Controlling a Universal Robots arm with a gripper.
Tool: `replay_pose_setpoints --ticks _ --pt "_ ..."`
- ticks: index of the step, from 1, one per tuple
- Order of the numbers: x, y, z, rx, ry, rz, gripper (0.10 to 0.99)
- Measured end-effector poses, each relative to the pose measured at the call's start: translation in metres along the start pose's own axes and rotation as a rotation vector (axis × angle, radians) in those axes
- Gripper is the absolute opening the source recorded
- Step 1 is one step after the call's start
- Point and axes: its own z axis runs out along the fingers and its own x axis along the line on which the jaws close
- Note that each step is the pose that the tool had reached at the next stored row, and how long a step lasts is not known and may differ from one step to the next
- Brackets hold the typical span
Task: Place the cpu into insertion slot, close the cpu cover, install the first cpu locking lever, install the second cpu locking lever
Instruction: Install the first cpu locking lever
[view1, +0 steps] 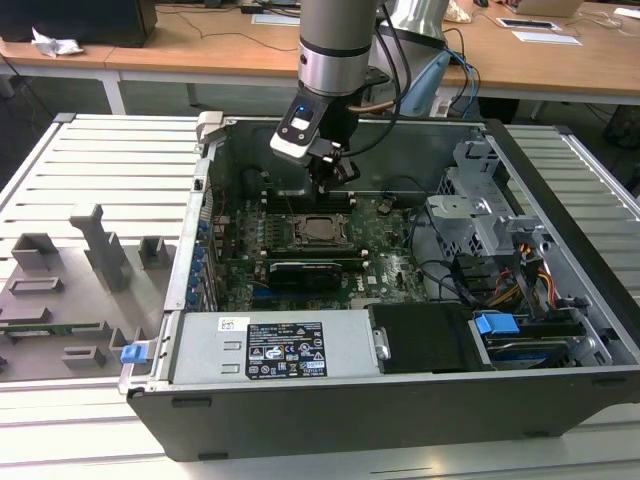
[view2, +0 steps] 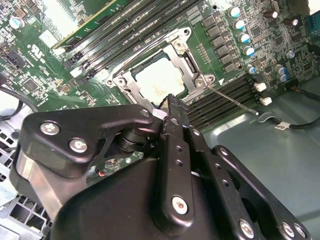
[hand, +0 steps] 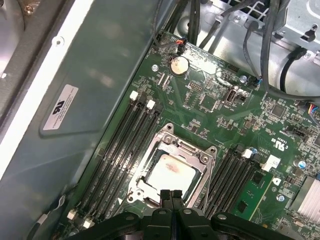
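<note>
Just above the insertion slot, your gripper has its tips pressed together on nothing. The cpu lies in that slot, under the cpu cover. Around the slot spreads the green board, inside an open computer case on a grey slatted table.

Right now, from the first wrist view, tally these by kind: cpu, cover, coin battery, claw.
cpu: 1
cover: 1
coin battery: 1
claw: 1
Total: 4
</note>
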Motion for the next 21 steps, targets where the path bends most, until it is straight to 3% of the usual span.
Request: replay_pose_setpoints --ticks 21 --pt "0.0000 0.0000 0.0000 0.001 0.0004 -0.024 0.106"
